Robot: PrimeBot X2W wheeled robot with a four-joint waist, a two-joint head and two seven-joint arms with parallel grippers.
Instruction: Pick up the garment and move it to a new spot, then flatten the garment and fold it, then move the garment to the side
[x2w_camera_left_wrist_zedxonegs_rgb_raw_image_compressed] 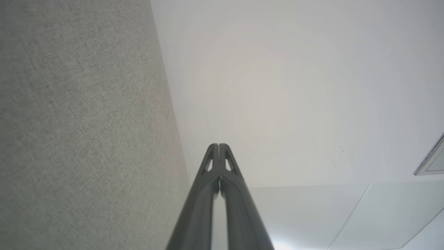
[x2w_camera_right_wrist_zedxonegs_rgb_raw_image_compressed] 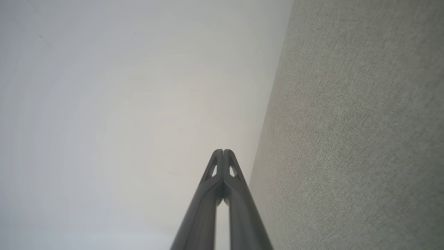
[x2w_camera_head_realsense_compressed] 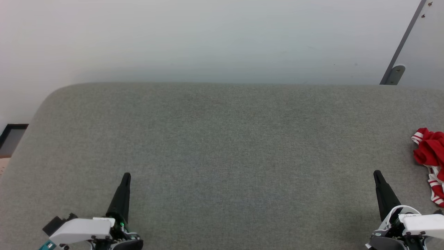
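Note:
The garment (x2w_camera_head_realsense_compressed: pixel 430 152) lies crumpled at the far right edge of the grey fabric surface (x2w_camera_head_realsense_compressed: pixel 222 146). It is red with red-white striped trim, and the frame's edge cuts it off. My right gripper (x2w_camera_head_realsense_compressed: pixel 376 173) is shut and empty, low at the right, a short way left of the garment and apart from it. At the lower left my left gripper (x2w_camera_head_realsense_compressed: pixel 126 175) is also shut with nothing in it. In the wrist views the left gripper (x2w_camera_left_wrist_zedxonegs_rgb_raw_image_compressed: pixel 219 145) and the right gripper (x2w_camera_right_wrist_zedxonegs_rgb_raw_image_compressed: pixel 223 150) each have both fingers pressed together, pointing toward a pale wall.
A pale wall (x2w_camera_head_realsense_compressed: pixel 208 38) rises behind the surface's rounded far edge. A grey metal strip with a bracket (x2w_camera_head_realsense_compressed: pixel 395 74) slants down the wall at upper right. A dark frame (x2w_camera_head_realsense_compressed: pixel 12 135) sits beyond the surface's left edge.

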